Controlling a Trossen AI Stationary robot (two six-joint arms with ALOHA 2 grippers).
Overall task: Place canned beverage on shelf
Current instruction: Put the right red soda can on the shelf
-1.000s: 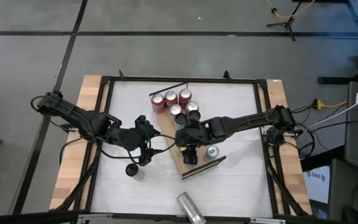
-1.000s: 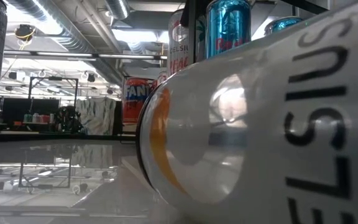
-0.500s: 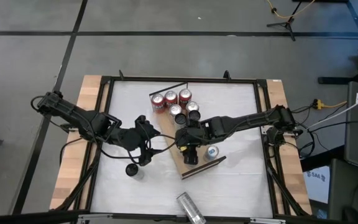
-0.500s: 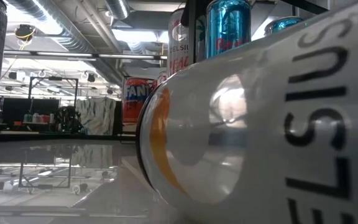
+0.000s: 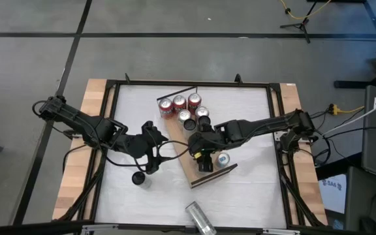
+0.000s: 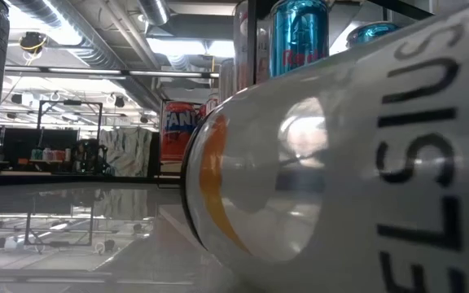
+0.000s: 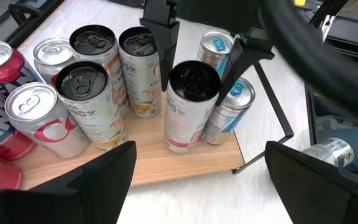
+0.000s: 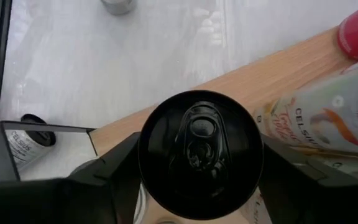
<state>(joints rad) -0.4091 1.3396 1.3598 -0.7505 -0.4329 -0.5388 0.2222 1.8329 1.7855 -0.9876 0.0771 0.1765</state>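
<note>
Your right pincer (image 7: 194, 37) is clamped on the upright black-top can (image 7: 191, 106), held in the air above the shelf (image 7: 166, 165); keep hold, move it over a free spot and lower it.

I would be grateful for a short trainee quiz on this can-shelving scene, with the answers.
1. True or false: the black-topped can between the right gripper's jaws is upright over the shelf.
2. The silver can near the table's front edge is: A) standing upright, B) lying on its side, C) on the shelf.
3. Fill in: the left gripper, waiting beside the shelf, has its jaws ____.
Key: 1 true; 2 B; 3 open.
</note>
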